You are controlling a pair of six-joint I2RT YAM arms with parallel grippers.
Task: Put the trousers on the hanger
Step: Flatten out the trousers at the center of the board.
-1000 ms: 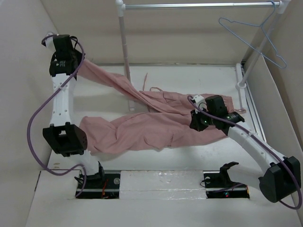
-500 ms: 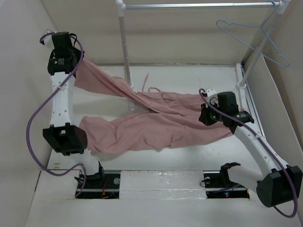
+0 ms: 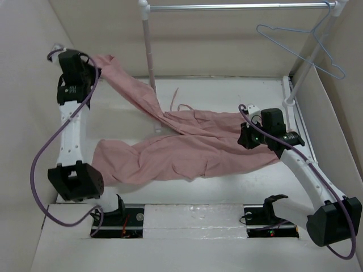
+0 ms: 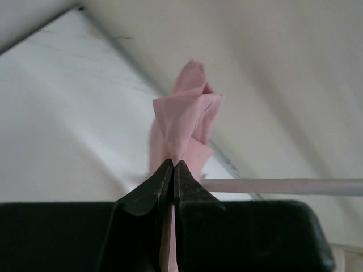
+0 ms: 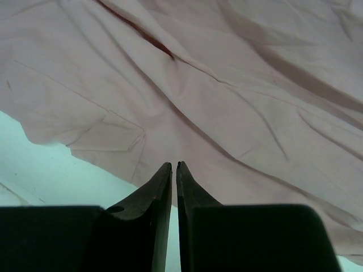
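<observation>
Left gripper (image 4: 173, 164), far left, pinches a leg end of the trousers (image 3: 187, 148) tight; right gripper (image 5: 174, 165), closed and apparently empty, hovers above them.

The white table (image 3: 227, 93) carries the pink trousers (image 3: 187, 153), 1 leg lying flat, 1 raised off it.

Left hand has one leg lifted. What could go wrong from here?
The left hand pinches only a small fold of the trousers; the hanging weight may pull it free.
The raised leg runs beside the rail post; swinging it towards the hanger at far right might snag there.
The right hand is shut and empty, so nothing steadies the hanger.
</observation>
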